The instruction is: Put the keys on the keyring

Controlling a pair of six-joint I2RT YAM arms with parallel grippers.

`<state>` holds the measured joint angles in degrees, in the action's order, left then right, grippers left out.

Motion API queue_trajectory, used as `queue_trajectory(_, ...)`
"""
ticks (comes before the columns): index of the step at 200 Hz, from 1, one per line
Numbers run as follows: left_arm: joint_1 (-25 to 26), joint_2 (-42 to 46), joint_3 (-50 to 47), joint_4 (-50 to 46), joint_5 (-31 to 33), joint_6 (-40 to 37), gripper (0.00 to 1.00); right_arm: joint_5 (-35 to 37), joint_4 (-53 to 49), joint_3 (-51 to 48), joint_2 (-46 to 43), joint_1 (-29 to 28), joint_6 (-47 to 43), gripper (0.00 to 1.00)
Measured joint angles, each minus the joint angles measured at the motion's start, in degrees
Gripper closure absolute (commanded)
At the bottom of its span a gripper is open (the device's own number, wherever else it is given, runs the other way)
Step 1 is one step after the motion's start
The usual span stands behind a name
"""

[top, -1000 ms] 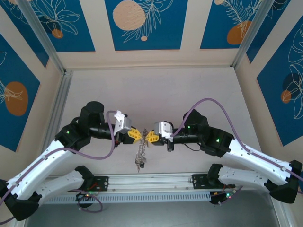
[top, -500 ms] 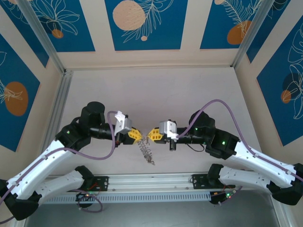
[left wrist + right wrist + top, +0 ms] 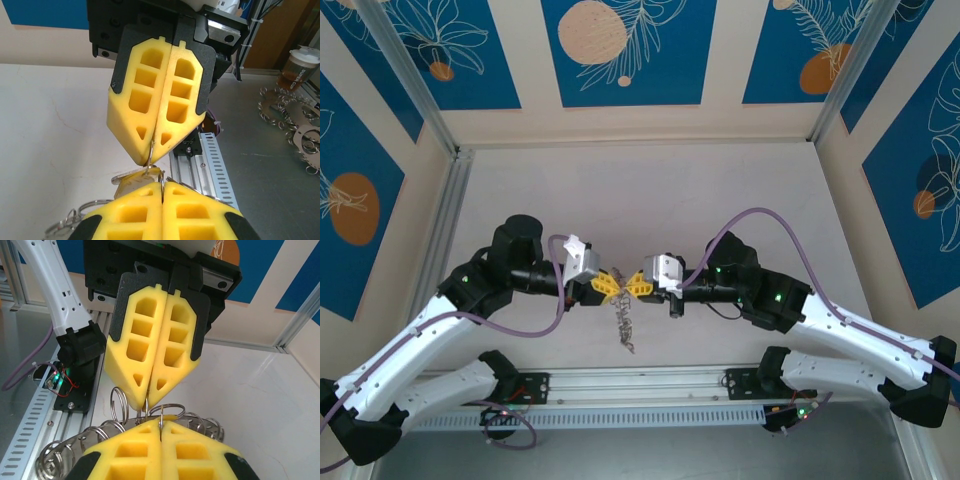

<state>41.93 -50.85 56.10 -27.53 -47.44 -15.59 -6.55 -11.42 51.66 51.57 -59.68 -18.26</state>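
The keyring (image 3: 622,322) hangs on edge between my two grippers over the near middle of the table. It is a flat grey plate (image 3: 100,436) fringed with small wire rings (image 3: 118,407). My left gripper (image 3: 610,285) is shut, pinching one thin rim ring at its tips (image 3: 162,184). My right gripper (image 3: 632,287) faces it tip to tip, also shut on a thin rim ring (image 3: 161,424). The grey plate's edge (image 3: 131,181) shows just behind my left fingertips. A small yellow bit (image 3: 168,416) sits behind my right fingertips; I cannot tell if it is a key. The keys are otherwise hidden.
An aluminium rail (image 3: 640,385) runs along the near edge under the grippers. The walls (image 3: 450,200) close in the table on three sides. Off the table, a metal bench carries spare ringed plates (image 3: 300,131) and a drink cup (image 3: 299,67).
Half a second ago the right gripper stood further right and the hanging keyring slanted that way. It has since moved back left to the left gripper, and the keyring hangs straighter. Both stay shut.
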Motion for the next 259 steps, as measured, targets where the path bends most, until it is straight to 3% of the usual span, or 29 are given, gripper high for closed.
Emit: queue_trajectory(259, 0.0, 0.0, 0.0, 0.02, 1.51, 0.0, 1.0, 3.87, -1.62, -1.05, -1.92, -1.88, 0.26, 1.0)
